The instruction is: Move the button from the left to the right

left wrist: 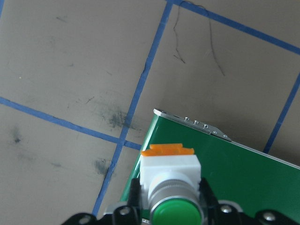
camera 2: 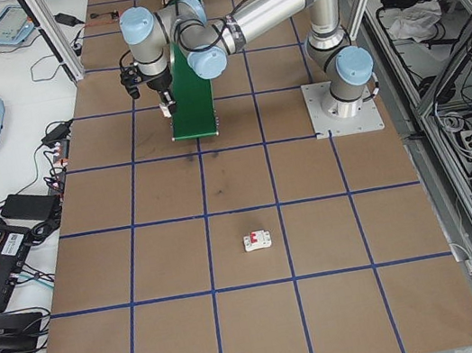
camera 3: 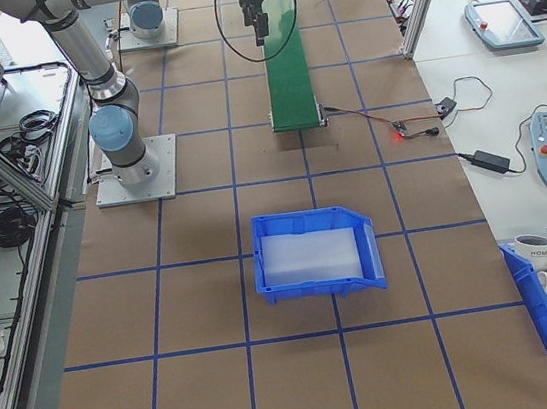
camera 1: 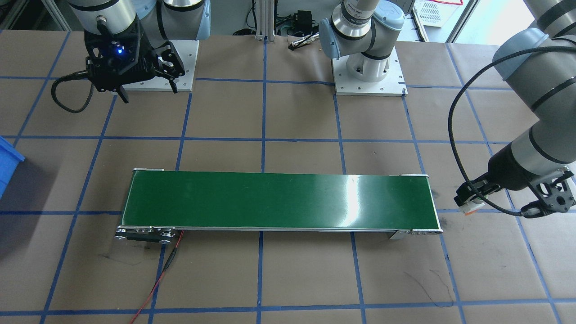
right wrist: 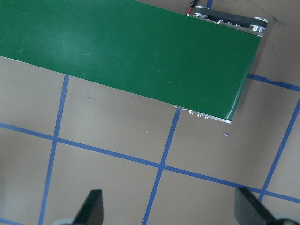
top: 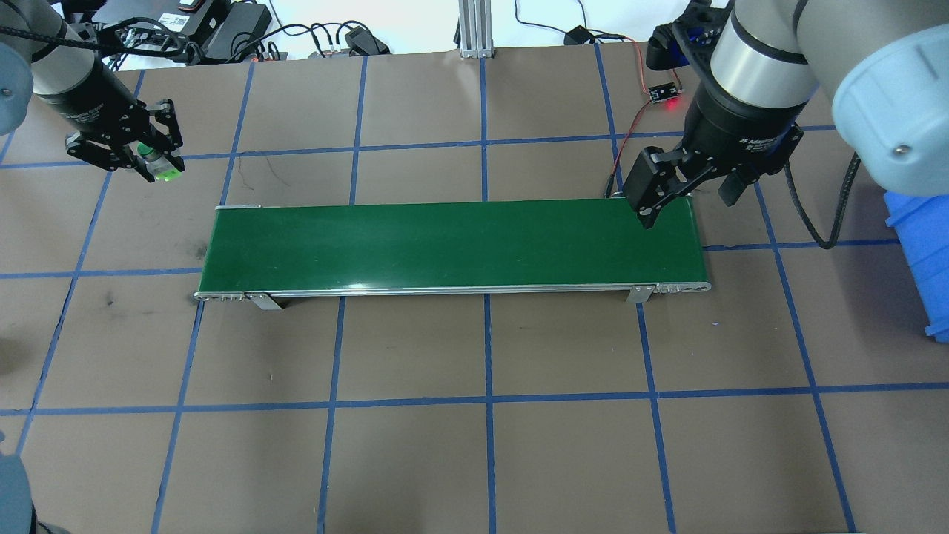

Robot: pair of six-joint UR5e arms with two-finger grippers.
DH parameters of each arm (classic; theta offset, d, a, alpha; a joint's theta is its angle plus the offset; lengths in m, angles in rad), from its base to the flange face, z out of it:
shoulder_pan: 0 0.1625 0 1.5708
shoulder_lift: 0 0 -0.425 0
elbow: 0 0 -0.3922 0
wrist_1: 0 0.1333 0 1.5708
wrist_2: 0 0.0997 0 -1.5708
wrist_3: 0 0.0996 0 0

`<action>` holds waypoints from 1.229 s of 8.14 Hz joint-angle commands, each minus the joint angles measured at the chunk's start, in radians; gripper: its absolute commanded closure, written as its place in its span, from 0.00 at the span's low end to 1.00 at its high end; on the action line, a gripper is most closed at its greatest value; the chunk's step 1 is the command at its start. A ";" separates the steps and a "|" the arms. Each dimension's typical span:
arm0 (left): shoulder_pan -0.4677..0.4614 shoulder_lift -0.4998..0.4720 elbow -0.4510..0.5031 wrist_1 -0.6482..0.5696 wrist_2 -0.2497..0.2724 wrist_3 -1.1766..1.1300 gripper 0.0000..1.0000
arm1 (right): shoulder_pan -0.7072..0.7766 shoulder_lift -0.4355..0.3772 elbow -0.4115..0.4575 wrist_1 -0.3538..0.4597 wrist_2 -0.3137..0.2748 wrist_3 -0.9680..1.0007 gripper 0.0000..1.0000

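The button, with a green cap, white body and orange base, sits between the fingers of my left gripper, which is shut on it. Its base looks bright green in the overhead view. It hangs just off the left end of the green conveyor belt, above the brown table. From the front, the left gripper is beyond the belt's end. My right gripper hovers open at the belt's far right corner, nothing between its fingers.
A blue bin stands on the robot's right side, beyond the belt. A red wire runs from the belt's right end to a small lit board. A white circuit breaker lies on the table far to the left.
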 commanded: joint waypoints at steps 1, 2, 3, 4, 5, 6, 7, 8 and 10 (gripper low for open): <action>0.002 0.015 -0.009 -0.038 -0.026 -0.274 1.00 | 0.000 0.000 0.000 0.001 0.000 0.000 0.00; -0.001 0.016 -0.025 -0.038 -0.037 -0.379 1.00 | 0.000 0.000 0.000 0.001 0.000 0.000 0.00; -0.007 0.029 -0.067 -0.038 -0.037 -0.489 1.00 | 0.000 0.000 0.000 0.001 0.000 0.000 0.00; -0.010 0.039 -0.123 -0.015 -0.031 -0.639 1.00 | 0.000 0.000 0.000 0.001 0.000 0.000 0.00; -0.010 0.041 -0.163 0.037 -0.034 -0.714 1.00 | 0.000 0.000 0.000 0.001 0.000 0.000 0.00; -0.016 0.044 -0.186 0.050 -0.037 -0.778 1.00 | 0.000 0.000 0.000 0.001 -0.002 0.000 0.00; -0.018 0.047 -0.200 0.047 -0.040 -0.839 1.00 | 0.000 0.000 0.000 0.001 -0.003 0.000 0.00; -0.018 0.053 -0.211 0.045 -0.104 -0.867 1.00 | 0.000 0.000 0.000 0.001 -0.005 0.000 0.00; -0.036 0.044 -0.242 0.054 -0.158 -0.973 1.00 | 0.000 0.000 0.000 0.001 -0.005 0.000 0.00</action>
